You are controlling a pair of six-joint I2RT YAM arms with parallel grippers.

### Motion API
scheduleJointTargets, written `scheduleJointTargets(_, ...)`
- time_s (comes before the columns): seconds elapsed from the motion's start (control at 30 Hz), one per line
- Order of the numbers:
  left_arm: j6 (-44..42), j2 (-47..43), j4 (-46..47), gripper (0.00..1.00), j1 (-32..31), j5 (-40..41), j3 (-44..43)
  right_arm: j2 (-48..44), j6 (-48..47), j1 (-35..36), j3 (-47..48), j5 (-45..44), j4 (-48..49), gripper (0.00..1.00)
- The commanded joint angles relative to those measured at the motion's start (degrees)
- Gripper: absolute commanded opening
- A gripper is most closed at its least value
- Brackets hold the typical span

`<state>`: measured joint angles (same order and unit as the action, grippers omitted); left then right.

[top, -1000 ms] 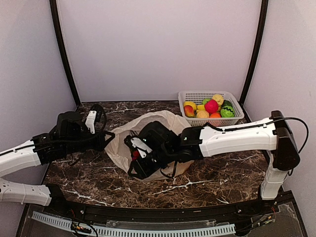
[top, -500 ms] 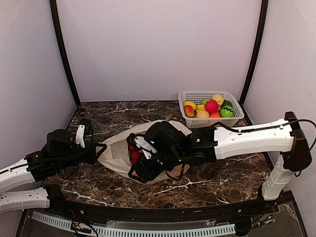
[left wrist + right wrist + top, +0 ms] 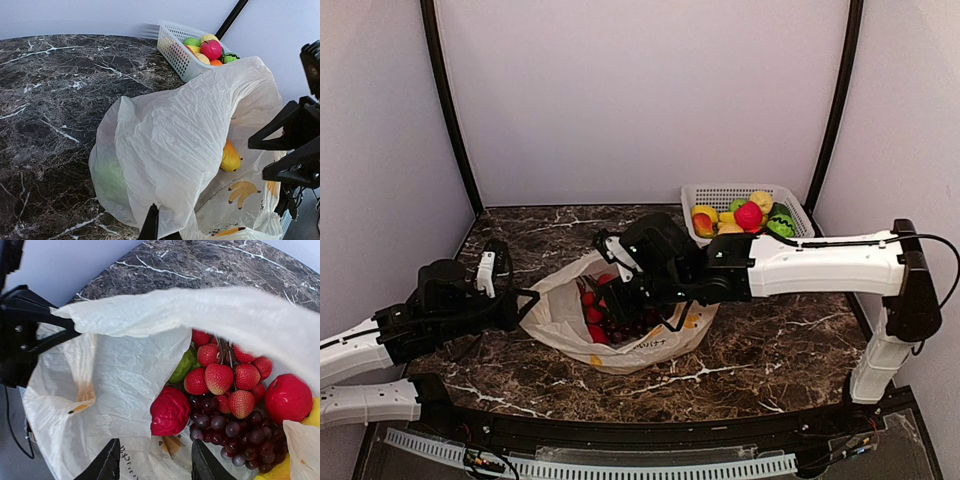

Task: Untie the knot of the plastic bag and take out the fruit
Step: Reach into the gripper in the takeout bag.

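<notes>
The plastic bag (image 3: 650, 335) lies on the marble table with its mouth open; no knot shows. My left gripper (image 3: 528, 300) is shut on the bag's left edge and holds it up, as the left wrist view (image 3: 156, 229) shows. My right gripper (image 3: 610, 298) hovers open and empty over the mouth, jaws spread (image 3: 156, 466). Inside lie fruit: a red berry bunch (image 3: 225, 375), dark grapes (image 3: 235, 432), a wrinkled red fruit (image 3: 170, 410), a red apple-like ball (image 3: 287, 397) and a green piece (image 3: 184, 366). A yellow fruit (image 3: 230, 157) shows in the left wrist view.
A white mesh basket (image 3: 715, 192) with several toy fruits stands at the back right, also in the left wrist view (image 3: 175, 47). The right arm (image 3: 820, 270) stretches across the table from the right. Black frame posts stand at both back corners.
My right gripper has moved from the bag's near side up and back over its mouth. The bag has opened and the fruit now shows. The left gripper pulled left and toward the front, still holding the edge.
</notes>
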<state>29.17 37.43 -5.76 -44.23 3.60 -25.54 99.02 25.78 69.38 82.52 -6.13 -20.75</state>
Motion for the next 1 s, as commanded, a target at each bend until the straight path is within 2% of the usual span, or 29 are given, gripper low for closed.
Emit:
scheduleJointTargets(0.0, 1.8, 2.8, 1.9, 0.01, 0.2, -0.1, -3.1, 4.0, -2.5, -1.3, 2.5, -1.9, 4.2, 0.45)
scheduleJointTargets(0.33, 2.7, 9.0, 5.1, 0.01, 0.2, -0.5, -7.5, 12.1, -5.3, -5.8, 6.3, -1.4, 12.6, 0.39)
scheduleJointTargets(0.97, 1.8, 11.9, 4.8, 0.01, 0.3, -1.5, -8.9, 28.8, -10.7, -9.9, 19.6, 2.1, 10.2, 0.33)
